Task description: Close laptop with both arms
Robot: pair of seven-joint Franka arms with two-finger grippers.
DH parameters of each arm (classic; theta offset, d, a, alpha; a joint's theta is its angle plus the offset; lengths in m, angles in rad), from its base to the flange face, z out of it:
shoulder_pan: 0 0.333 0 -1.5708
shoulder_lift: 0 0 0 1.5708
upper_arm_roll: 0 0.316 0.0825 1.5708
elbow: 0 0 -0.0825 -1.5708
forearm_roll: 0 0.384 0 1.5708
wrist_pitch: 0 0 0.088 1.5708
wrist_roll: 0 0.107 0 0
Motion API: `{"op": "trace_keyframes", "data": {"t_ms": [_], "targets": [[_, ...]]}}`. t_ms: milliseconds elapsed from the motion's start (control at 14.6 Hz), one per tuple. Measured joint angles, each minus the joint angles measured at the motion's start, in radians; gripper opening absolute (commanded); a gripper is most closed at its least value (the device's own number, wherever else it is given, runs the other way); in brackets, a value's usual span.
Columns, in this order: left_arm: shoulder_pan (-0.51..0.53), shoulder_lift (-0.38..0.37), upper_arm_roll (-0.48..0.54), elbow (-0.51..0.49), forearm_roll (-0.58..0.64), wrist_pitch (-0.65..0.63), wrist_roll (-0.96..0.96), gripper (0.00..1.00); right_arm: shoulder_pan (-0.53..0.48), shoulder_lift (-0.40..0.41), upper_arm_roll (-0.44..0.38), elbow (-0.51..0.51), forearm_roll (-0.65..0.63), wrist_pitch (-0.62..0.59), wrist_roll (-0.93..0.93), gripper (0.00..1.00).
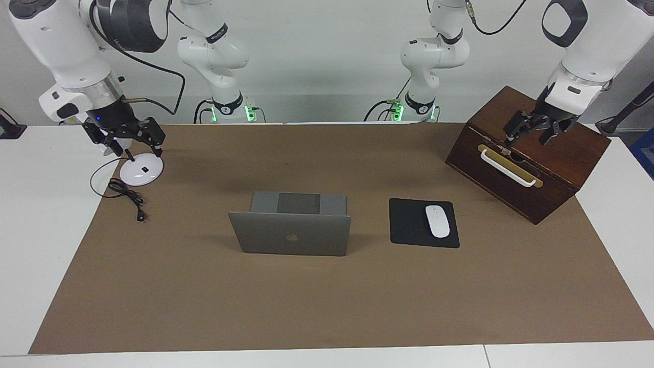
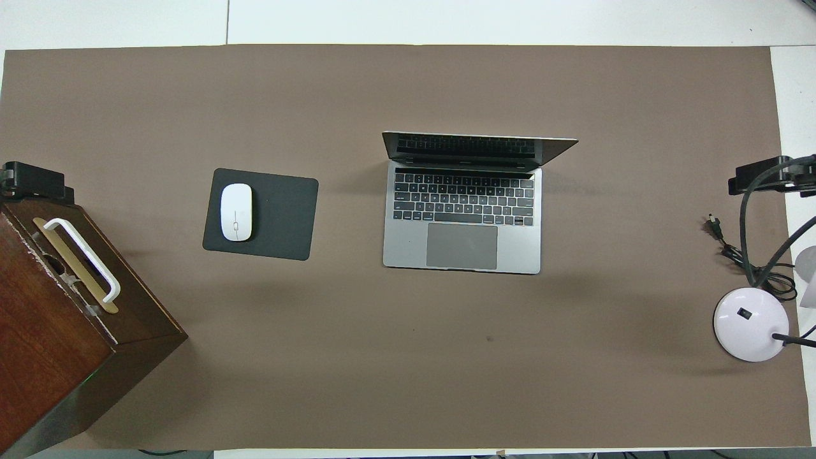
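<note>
The laptop (image 1: 290, 232) stands open in the middle of the brown mat (image 1: 327, 306) that covers most of the bench (image 1: 30, 214). Its lid is upright, tilted slightly away from the robots, with the dark apple logo facing away from them. The keyboard and trackpad are bare in the overhead view, and nothing touches the laptop.

Beside the laptop, toward the left arm's end of the bench, a black mouse pad (image 1: 409, 225) lies flat with a white mouse (image 1: 437, 221) on it. Further toward that end, and nearer to the robots, a dark wooden box (image 1: 557, 168) sits at an angle to the mat's edge, with a white handle (image 1: 507, 168) on a brass plate across its face.

The left tool (image 1: 529, 130) hangs over the top of the wooden box, just above the handle. Its fingers look spread and hold nothing.

The right tool (image 1: 134, 145) hangs high up, just to the side of a round white lamp base (image 1: 141, 169) at the right arm's end of the bench. Its fingers also look parted, with nothing between them. A black cable (image 1: 125, 193) runs from the lamp base and ends loose on the mat.

Both tools are well apart from the laptop, one at each end of the bench.
</note>
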Motion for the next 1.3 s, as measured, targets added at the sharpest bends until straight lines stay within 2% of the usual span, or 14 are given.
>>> {"op": "trace_keyframes", "data": {"t_ms": [1297], "targets": [[-0.002,0.000,-0.004,-0.003,0.000,0.007,-0.033,1.00,0.002,0.000,0.000,-0.012,0.000,0.017,0.000,1.00]]}}
